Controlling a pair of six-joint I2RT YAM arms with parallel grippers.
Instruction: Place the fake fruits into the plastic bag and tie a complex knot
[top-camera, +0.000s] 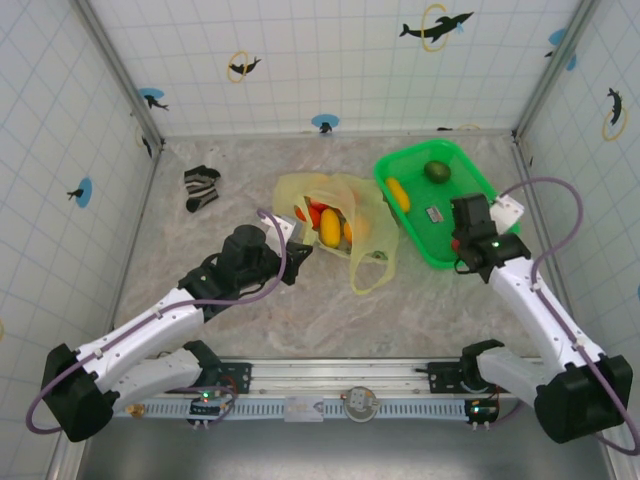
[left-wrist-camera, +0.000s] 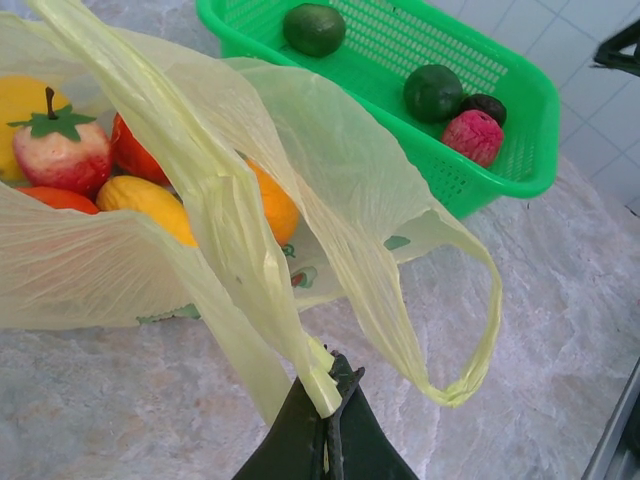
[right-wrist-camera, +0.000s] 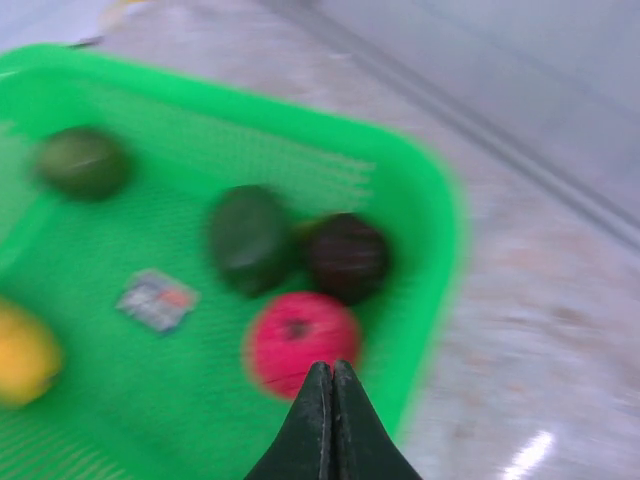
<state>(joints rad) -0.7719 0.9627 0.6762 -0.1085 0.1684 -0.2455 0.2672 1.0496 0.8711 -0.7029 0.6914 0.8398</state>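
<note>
Plastic bag (left-wrist-camera: 350, 180) has a handle strip pinched tight in left pincer (left-wrist-camera: 331, 385). The bag lies on bench (left-wrist-camera: 560, 300) just beside green basket (left-wrist-camera: 490, 180), mouth open w/ fake fruits (left-wrist-camera: 60, 150) inside: strawberry, yellow & orange ones. Right pincer (right-wrist-camera: 332, 372) is clenched on nothing, tips over the basket in line w/ red fruit (right-wrist-camera: 295, 335), contact can't tell (blurry); also in the basket: dark brown fruit (right-wrist-camera: 347, 255), green fruits (right-wrist-camera: 250, 240) & yellow fruit (right-wrist-camera: 20, 355).
</note>
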